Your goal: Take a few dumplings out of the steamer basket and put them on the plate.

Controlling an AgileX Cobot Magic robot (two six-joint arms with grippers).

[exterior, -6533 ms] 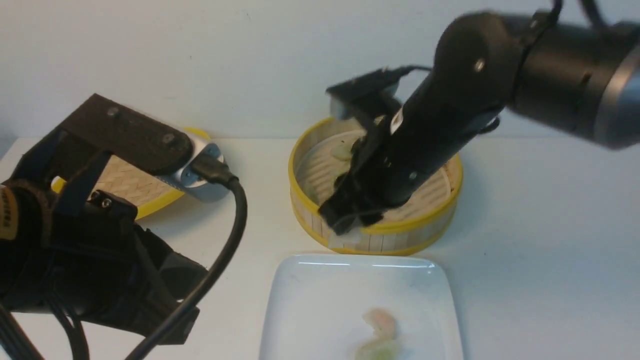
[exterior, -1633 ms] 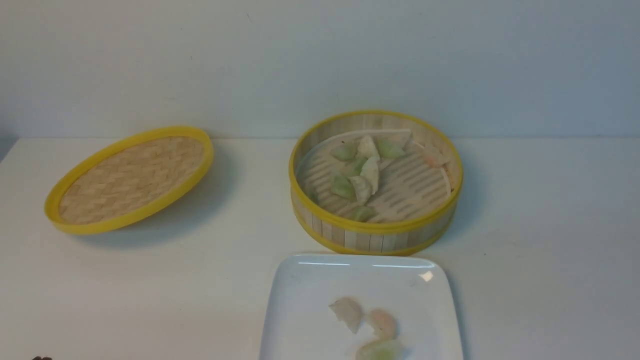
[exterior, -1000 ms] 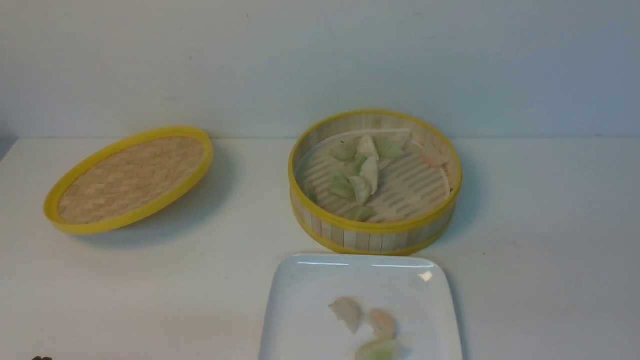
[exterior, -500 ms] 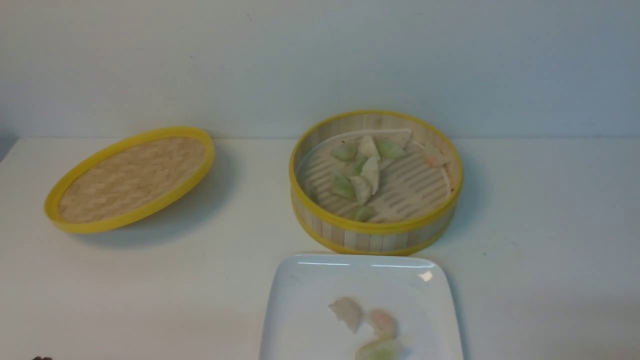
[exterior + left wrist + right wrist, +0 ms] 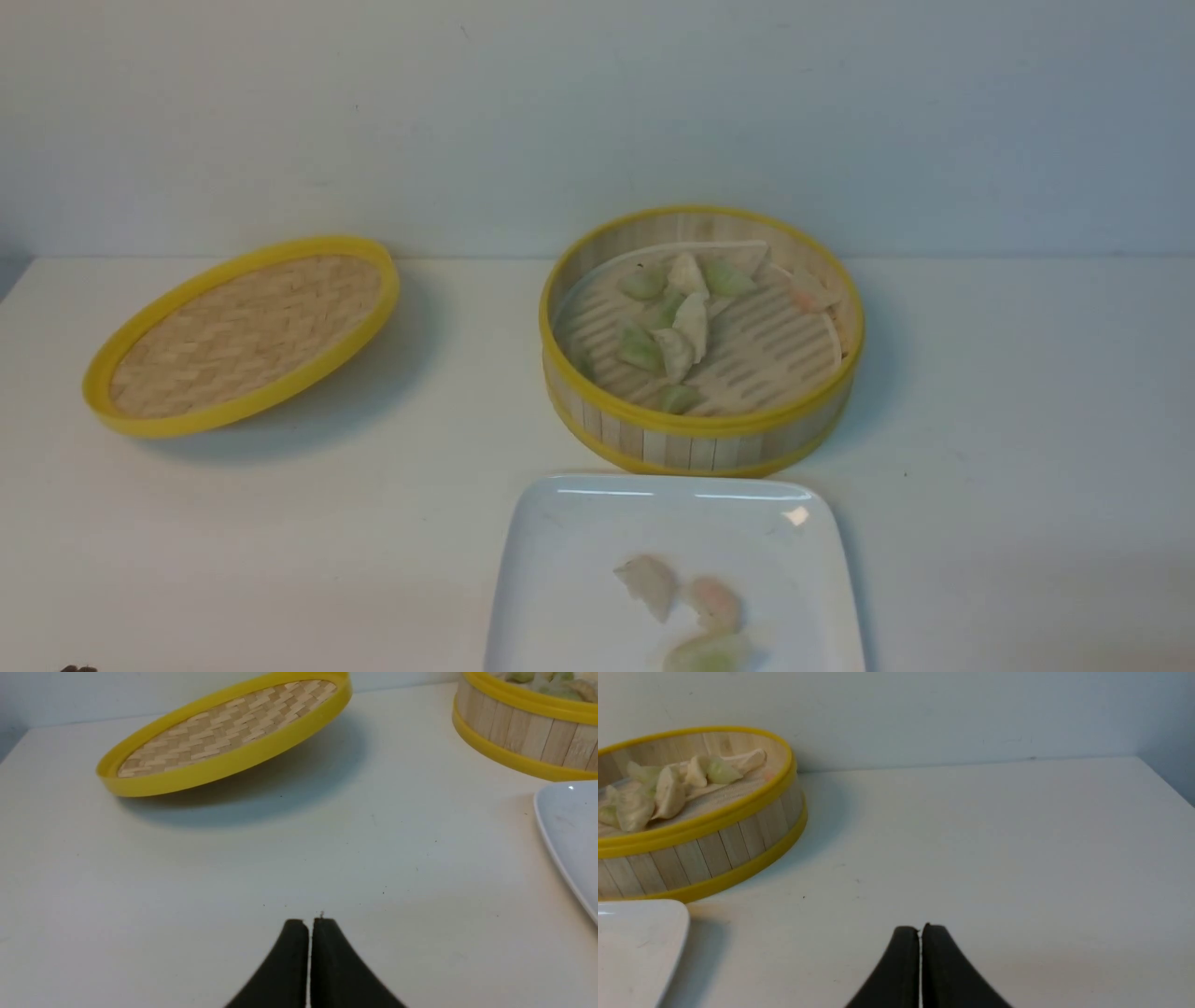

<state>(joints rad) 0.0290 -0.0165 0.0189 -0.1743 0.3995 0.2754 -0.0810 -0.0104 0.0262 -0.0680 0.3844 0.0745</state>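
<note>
White plate (image 5: 560, 579), frame bottom, bears three dumplings (image 5: 695, 607); one steamer basket (image 5: 700, 434) above (about nine inside) — left hand (image 5: 309, 924) and right hand (image 5: 920, 931) closed, empty.

- A round woven lid (image 5: 245, 333) with a yellow rim sits at the far left of the bench (image 5: 1008, 420), tilted, its right edge raised above its shadow.
- The bench is white.
- A pale wall (image 5: 597, 112) stands behind it.
</note>
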